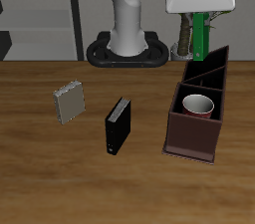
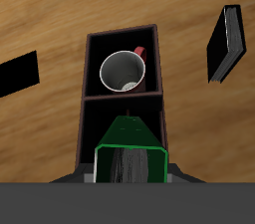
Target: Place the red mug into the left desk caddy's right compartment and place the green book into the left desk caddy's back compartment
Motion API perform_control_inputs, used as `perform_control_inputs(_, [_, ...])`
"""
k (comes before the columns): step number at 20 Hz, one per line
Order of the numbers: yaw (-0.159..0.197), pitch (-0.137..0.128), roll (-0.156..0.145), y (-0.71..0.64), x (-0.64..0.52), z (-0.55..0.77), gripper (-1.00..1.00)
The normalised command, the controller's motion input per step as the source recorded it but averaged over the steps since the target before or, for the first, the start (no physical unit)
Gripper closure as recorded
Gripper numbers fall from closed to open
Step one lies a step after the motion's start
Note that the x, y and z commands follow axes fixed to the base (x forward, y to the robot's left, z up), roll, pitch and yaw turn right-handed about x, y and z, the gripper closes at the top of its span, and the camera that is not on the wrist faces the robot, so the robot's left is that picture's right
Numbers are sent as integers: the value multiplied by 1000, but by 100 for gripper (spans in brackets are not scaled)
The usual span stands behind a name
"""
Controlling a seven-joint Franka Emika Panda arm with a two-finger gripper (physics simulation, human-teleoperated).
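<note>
My gripper (image 1: 197, 37) is shut on the green book (image 1: 202, 35), holding it upright in the air above the far end of the left desk caddy (image 1: 175, 118). The wrist view looks down past the book's bright green edge (image 2: 129, 153) into the caddy (image 2: 84, 89), over the section next to the mug's. The red mug (image 1: 199, 106) stands upright in the squarish right compartment at the caddy's near end, its pale inside and red handle showing (image 2: 125, 72). My fingers are mostly hidden behind the book.
A black book (image 1: 118, 125) stands on the table beside the caddy, also seen in the wrist view (image 2: 227, 44). A grey book (image 1: 70, 102) stands farther off on the same side. The robot's base (image 1: 129, 49) sits at the back.
</note>
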Motion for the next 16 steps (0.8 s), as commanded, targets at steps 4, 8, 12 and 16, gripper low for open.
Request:
perform_control_inputs(4, [-27,3,-8,155,-53,69,100])
perform_control_inputs(8, [-11,37,-32,109,198,-10,100])
perform_control_inputs(12, [3,32,-31,107,186,-88,100])
perform_control_inputs(16, [20,49,-5,68,315,-78,100])
